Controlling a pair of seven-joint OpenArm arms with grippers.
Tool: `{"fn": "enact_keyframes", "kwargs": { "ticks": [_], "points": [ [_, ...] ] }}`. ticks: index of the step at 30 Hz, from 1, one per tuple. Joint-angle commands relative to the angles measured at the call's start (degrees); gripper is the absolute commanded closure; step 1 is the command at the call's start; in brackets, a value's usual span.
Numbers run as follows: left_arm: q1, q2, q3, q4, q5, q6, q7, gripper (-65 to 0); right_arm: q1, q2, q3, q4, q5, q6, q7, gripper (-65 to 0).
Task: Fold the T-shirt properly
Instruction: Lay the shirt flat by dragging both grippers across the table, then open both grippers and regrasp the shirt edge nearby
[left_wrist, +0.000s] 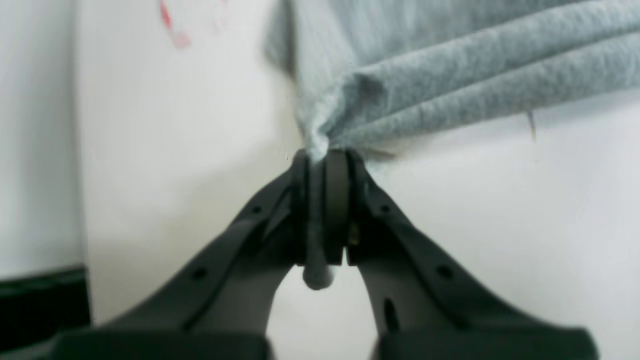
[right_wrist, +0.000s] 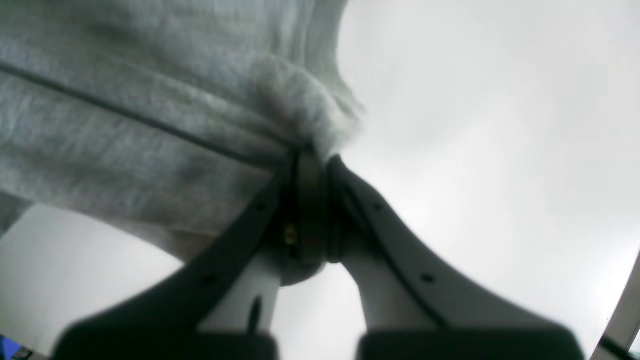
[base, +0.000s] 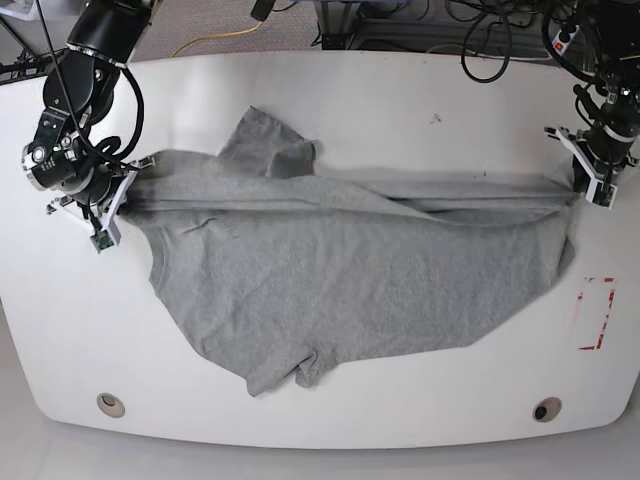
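Table, near edge: the white table (base: 330, 425) has a round fitting near 7 o'clock (base: 111, 404) and another near 5 o'clock (base: 546, 409).

Red marking: a red dashed rectangle (base: 598, 313) lies on the table surface at about 4 o'clock, just beyond the shirt's edge; in the left wrist view it shows only as a blurred red smear (left_wrist: 172, 27).

T-shirt, body: the grey T-shirt (base: 350, 275) lies spread over the middle of the table, its broad panel sagging toward 6 o'clock, with one sleeve (base: 285, 372) pointing to about 7 o'clock.

T-shirt, far edge: a long bunched ridge of cloth runs across from 9 o'clock to 3 o'clock, pulled between the two grippers; the other sleeve (base: 268, 140) lies beyond it near 11 o'clock.

Right gripper: at 9 o'clock in the base view, the right gripper (base: 128, 172) has its jaws closed narrow on a gathered corner of the T-shirt (right_wrist: 150, 130); the right wrist view shows the pads (right_wrist: 310, 200) pressed together with cloth bunching out above them (right_wrist: 312, 150).

Left gripper: at 3 o'clock in the base view, the left gripper (base: 585, 190) is clamped on the opposite end of the ridge; the left wrist view shows a pinch of fabric squeezed between the pads (left_wrist: 337, 200) and a small tuft poking out below, with folds of the T-shirt (left_wrist: 475, 75) fanning away toward 2 o'clock (left_wrist: 320, 152).

Beyond the table: cables (base: 480, 30) lie at 12 o'clock.
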Motion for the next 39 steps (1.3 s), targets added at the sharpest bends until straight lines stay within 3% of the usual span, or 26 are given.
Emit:
{"fn": "enact_keyframes", "kwargs": {
  "ticks": [1, 12, 15, 18, 21, 23, 26, 28, 35, 39],
  "points": [
    [1.09, -1.21, -0.82, 0.87, 0.34, 0.84, -1.08, 0.0, 0.18, 0.02, 0.43, 1.04, -0.28, -0.12, 0.39, 0.0],
    [6.36, 0.28, -0.82, 0.87, 0.34, 0.75, -1.08, 0.0, -4.39, -2.53, 2.27, 1.04, -0.28, -0.12, 0.3, 0.0],
    [6.63, 0.37, -0.82, 0.87, 0.34, -1.18, -0.64, 0.0, -4.39, -3.85, 4.3, 1.04, -0.28, -0.12, 0.3, -1.9],
    [6.63, 0.46, -0.82, 0.79, 0.43, -4.7, -0.55, -9.6, -4.22, -4.91, 5.26, 1.04, -0.28, -0.12, 0.3, -14.0],
    [6.63, 1.51, -0.82, 0.79, 0.43, -7.43, 0.06, -27.2, -3.86, -6.05, 6.49, 1.22, -0.28, -0.12, 0.3, -28.4],
    [6.54, 2.3, -2.23, 0.79, 0.25, -9.18, 1.47, -43.2, -3.07, -7.11, 7.72, 1.31, -0.28, -0.12, 0.21, -42.6],
    [6.27, 4.41, -5.13, 0.79, 0.25, -12.0, 1.73, -51.8, -2.72, -8.51, 11.15, 1.31, -0.28, -0.12, -1.37, -53.4],
    [6.19, 5.47, -7.06, 0.79, 0.25, -14.59, 1.73, -51.8, -2.55, -9.66, 14.76, 1.31, -0.28, -0.12, -2.69, -54.4],
    [3.46, 6.08, -11.72, -2.99, 0.43, -14.59, 1.73, -51.8, -4.39, -10.18, 23.37, 1.31, -0.28, -0.12, -5.42, -49.3],
    [3.2, 5.73, -13.57, -6.77, 0.07, -14.59, 1.73, -51.7, -6.41, -10.27, 24.52, 0.87, -0.19, -0.12, -5.94, -48.8]
  ]
}}
